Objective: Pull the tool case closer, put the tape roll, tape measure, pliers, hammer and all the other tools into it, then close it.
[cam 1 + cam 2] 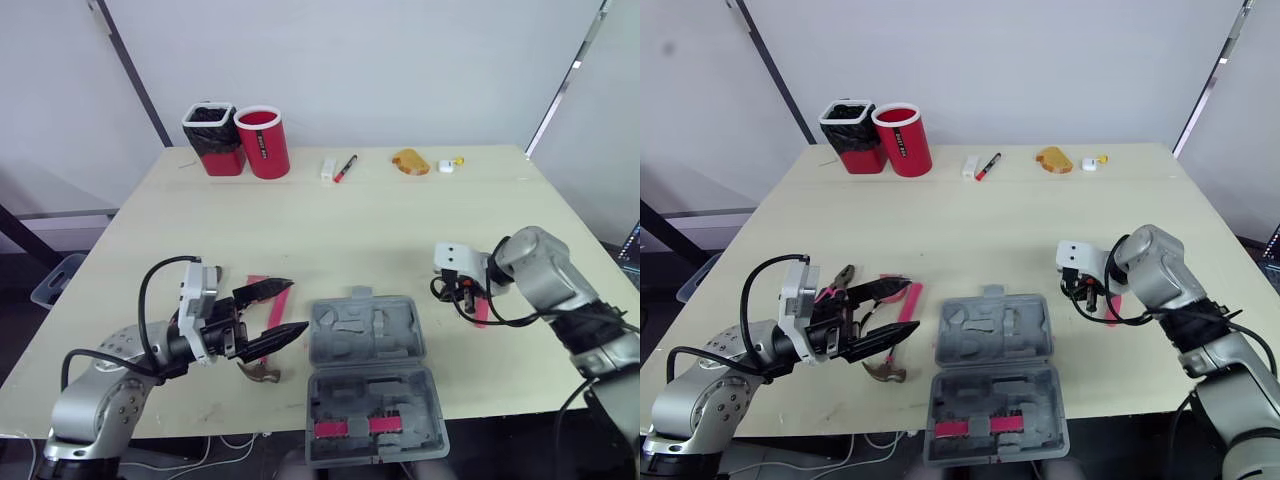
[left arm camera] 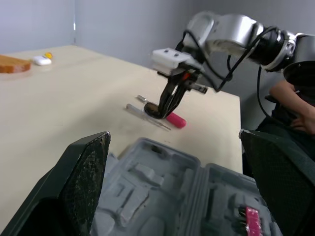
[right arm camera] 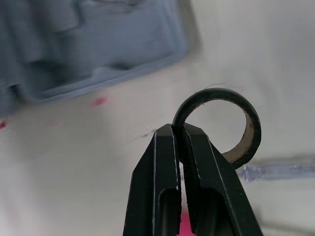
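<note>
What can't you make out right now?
- Head views: black tape roll ring hidden behind the shut right gripper.
- Head views: red-handled hammer, handle partly covered by the open left gripper.
- Right wrist view: red object behind the fingers, mostly hidden.
- Head views: small white item at the table far edge, too small to identify.

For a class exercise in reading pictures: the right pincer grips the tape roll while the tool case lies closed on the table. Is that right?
No: the tool case lies open, as the left eye view shows; the right pincer grips the tape roll.
</note>
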Controlling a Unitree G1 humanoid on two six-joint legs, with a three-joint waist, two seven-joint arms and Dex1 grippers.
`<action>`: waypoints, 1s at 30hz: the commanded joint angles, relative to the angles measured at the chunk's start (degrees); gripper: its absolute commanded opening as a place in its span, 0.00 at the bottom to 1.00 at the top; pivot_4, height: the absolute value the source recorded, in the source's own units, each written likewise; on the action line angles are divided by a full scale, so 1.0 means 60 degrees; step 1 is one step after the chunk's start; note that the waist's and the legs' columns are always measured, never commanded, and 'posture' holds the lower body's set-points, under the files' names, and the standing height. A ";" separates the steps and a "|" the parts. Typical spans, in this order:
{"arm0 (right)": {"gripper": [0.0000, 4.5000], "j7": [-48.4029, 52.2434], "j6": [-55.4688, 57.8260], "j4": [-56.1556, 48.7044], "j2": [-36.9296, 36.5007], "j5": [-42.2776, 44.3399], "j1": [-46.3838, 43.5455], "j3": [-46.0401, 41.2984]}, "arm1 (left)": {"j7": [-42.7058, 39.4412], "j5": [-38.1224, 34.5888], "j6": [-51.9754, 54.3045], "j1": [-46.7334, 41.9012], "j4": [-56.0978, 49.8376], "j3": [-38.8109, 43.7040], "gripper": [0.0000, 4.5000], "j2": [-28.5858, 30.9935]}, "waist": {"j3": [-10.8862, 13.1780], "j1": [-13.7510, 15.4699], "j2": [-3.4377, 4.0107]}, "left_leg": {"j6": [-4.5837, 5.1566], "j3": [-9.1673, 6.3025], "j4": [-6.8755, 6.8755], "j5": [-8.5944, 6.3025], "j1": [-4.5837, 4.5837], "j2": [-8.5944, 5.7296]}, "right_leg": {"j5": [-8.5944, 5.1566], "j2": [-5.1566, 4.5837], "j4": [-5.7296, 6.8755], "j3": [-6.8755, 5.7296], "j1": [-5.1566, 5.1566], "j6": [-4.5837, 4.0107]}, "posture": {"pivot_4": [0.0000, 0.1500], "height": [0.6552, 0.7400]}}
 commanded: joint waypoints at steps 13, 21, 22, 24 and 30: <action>0.03 0.0460 0.0586 -0.2290 0.1306 0.0185 -0.2298 0.2787 | -0.1213 -0.0637 -0.0112 0.2130 -0.0226 0.2157 1.00 0.0803 | -0.0002 -0.0072 -0.0008 | -0.0001 -0.0001 0.0005 0.0001 -0.0003 0.0009 | -0.0015 -0.0004 0.0003 0.0003 -0.0017 -0.0028 | 1.00 1.00; 0.03 -0.0607 -0.1140 0.1747 0.3967 -0.0016 -0.3491 0.3739 | -0.1573 -0.0338 -0.0568 0.2797 0.0467 0.2772 1.00 0.0665 | -0.0006 -0.0136 -0.0017 | -0.0004 0.0008 0.0006 0.0002 -0.0007 0.0005 | -0.0015 -0.0012 0.0002 -0.0013 -0.0015 -0.0032 | 1.00 1.00; 0.03 -0.0762 -0.1444 0.2360 0.4265 -0.0048 -0.3623 0.3771 | -0.1538 -0.0314 -0.0614 0.2828 0.0520 0.2807 1.00 0.0627 | -0.0004 -0.0125 -0.0014 | -0.0005 0.0007 0.0004 0.0003 -0.0007 0.0005 | -0.0015 -0.0010 0.0004 -0.0015 -0.0013 -0.0032 | 1.00 1.00; 0.03 -0.0981 -0.1875 0.3337 0.4731 -0.0083 -0.3787 0.3814 | -0.1490 -0.0270 -0.0684 0.2858 0.0573 0.2837 1.00 0.0583 | -0.0004 -0.0129 -0.0013 | -0.0006 0.0003 0.0003 0.0003 -0.0015 0.0006 | -0.0015 -0.0012 0.0002 -0.0021 -0.0019 -0.0032 | 1.00 1.00; 0.03 -0.1383 -0.2784 0.5255 0.5705 -0.0227 -0.3857 0.3878 | -0.1435 -0.0097 -0.0844 0.2981 0.0581 0.2839 1.00 0.0493 | 0.0003 -0.0185 -0.0009 | -0.0010 0.0006 0.0003 0.0003 -0.0015 0.0006 | -0.0014 -0.0013 0.0005 -0.0019 -0.0016 -0.0033 | 1.00 1.00</action>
